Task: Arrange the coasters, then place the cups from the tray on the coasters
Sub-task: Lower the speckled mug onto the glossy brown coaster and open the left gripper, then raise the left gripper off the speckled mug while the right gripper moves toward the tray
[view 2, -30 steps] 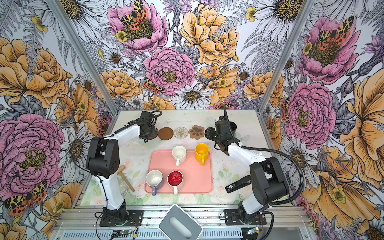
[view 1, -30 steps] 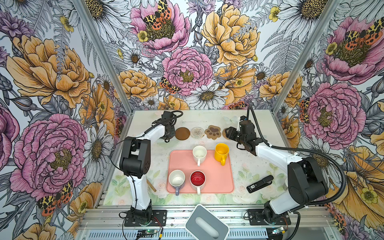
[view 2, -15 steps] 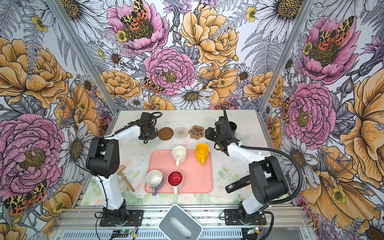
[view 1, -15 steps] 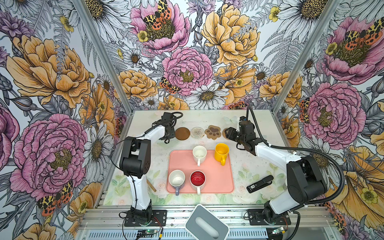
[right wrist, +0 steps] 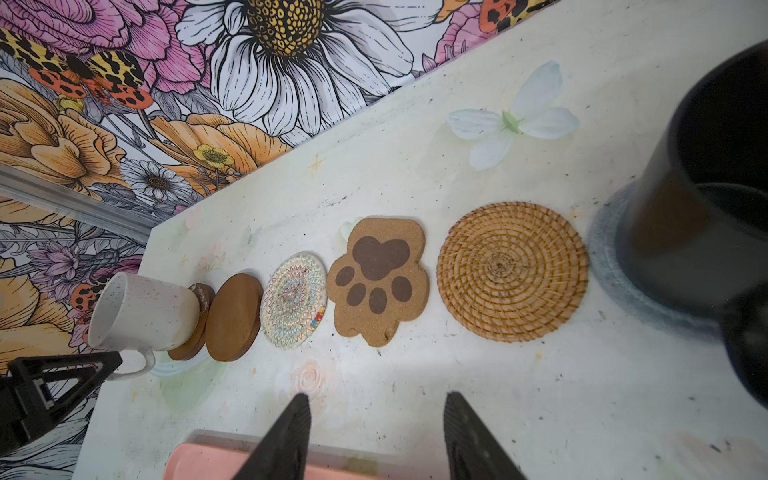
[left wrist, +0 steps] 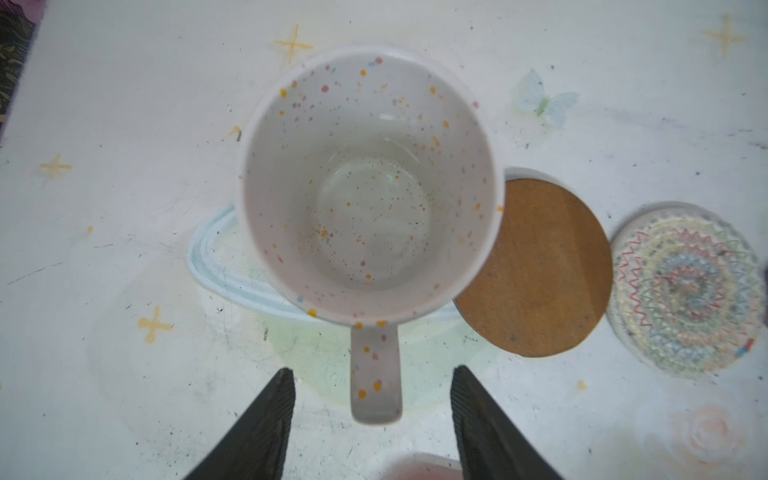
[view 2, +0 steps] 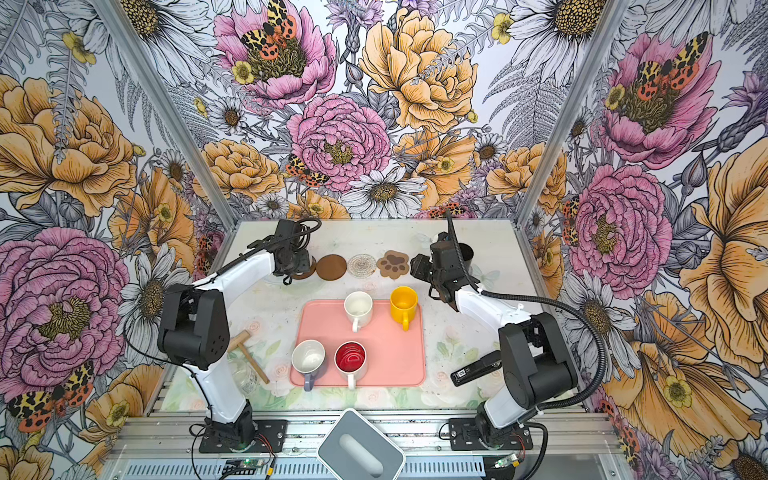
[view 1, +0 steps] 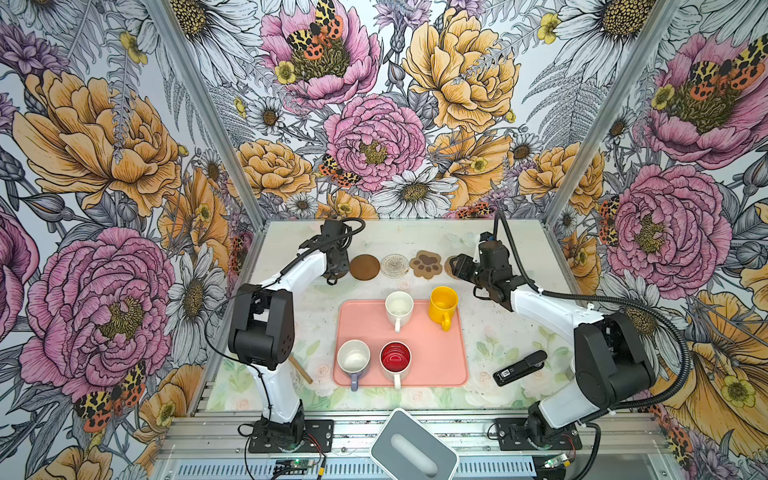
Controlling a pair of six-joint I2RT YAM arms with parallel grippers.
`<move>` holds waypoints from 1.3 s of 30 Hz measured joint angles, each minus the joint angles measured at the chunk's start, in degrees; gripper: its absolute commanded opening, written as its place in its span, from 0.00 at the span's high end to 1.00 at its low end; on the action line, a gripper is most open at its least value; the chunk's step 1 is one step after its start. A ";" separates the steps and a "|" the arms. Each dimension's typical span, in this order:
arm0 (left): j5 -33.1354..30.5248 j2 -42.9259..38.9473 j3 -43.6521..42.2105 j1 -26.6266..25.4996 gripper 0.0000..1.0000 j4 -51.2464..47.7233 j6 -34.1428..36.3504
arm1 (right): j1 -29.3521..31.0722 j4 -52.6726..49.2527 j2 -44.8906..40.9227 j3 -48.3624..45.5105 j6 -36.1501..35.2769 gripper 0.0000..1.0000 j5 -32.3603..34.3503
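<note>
Jaws of left gripper (left wrist: 372,369) and right gripper (right wrist: 376,394) gape empty. Left straddles speckled mug (left wrist: 365,187) handle; a snag could tip the mug, seemingly off-centre on brown disc (right wrist: 198,320).

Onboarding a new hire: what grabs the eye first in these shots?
The pink tray mid-table with four mugs, against loud floral walls. Beyond it runs a row of coasters; a speckled white mug stands at its left end, the open left end effector at its handle, and a black mug at its right end.

glossy ceramic mug (left wrist: 365,187), rough rattan coaster (right wrist: 512,272), grainy paw coaster (right wrist: 378,282)
</note>
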 measured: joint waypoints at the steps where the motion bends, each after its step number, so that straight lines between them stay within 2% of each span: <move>1: -0.04 -1.09 0.00 -0.33 0.37 -0.07 -0.02 | 0.00 0.00 -0.28 0.00 -0.11 0.46 0.00; 8: -1.95 -5.49 0.35 -4.26 0.35 -0.15 -1.73 | 0.00 -0.02 -2.56 -0.02 -0.33 0.46 0.02; 13: -4.81 -5.60 2.64 -9.64 0.29 -0.09 -2.62 | 0.02 -0.39 -5.01 -0.90 -0.83 0.46 0.09; 18: -6.08 -6.80 3.69 -13.81 0.29 1.81 -2.86 | 0.02 -0.61 -7.82 -2.38 -1.42 0.46 0.87; 21: -5.92 -8.17 2.67 -14.29 0.28 4.70 -3.21 | 0.02 -0.87 -9.22 -2.95 -1.40 0.45 1.60; 28: -3.37 -12.57 -6.91 -14.49 0.26 13.55 -4.61 | 0.74 -0.87 -10.56 -3.19 -0.61 0.44 2.08; 35: -0.76 -13.25 -11.85 -14.86 0.24 19.32 -4.55 | 4.11 -2.40 -10.56 -2.75 -0.11 0.42 2.91; 39: 0.31 -15.23 -14.45 -14.86 0.18 22.67 -4.26 | 6.16 -4.46 -10.60 -0.94 -0.37 0.42 4.72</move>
